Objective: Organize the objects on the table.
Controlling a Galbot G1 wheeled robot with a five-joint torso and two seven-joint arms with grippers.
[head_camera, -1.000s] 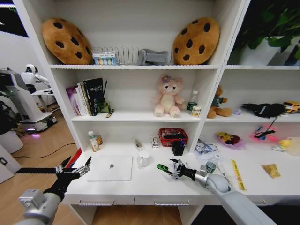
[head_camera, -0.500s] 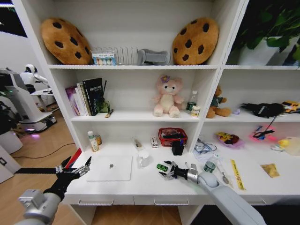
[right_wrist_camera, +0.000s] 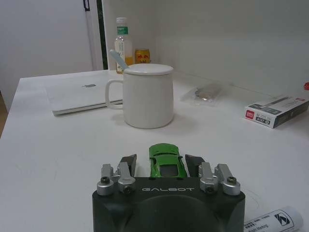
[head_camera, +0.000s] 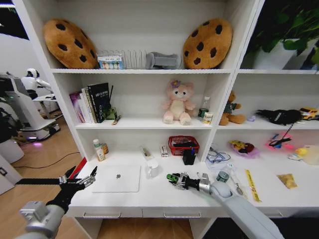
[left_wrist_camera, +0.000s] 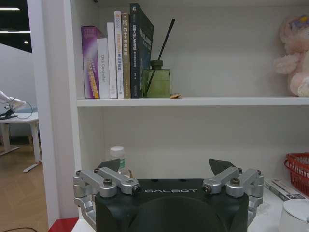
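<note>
Care with alignment matters most here: the right gripper should sink squarely over the small green toy car before its parted, empty jaws pinch. The car sits mid-counter, short of the front edge, between those fingertips. The left gripper, also spread and empty, hangs off the counter's left end.

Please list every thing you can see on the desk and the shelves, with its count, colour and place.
toy car: 1, green, on desk between right gripper's fingers
laptop: 1, silver, desk left
mug: 1, white, desk, right of laptop
basket: 1, red, desk back
cookie cushions: 2, brown, top shelf
plush toy: 1, pink, middle shelf
books: several, mixed, middle shelf left
desk: 1, white
left gripper: open, at desk's left end
right gripper: open, around toy car
</note>
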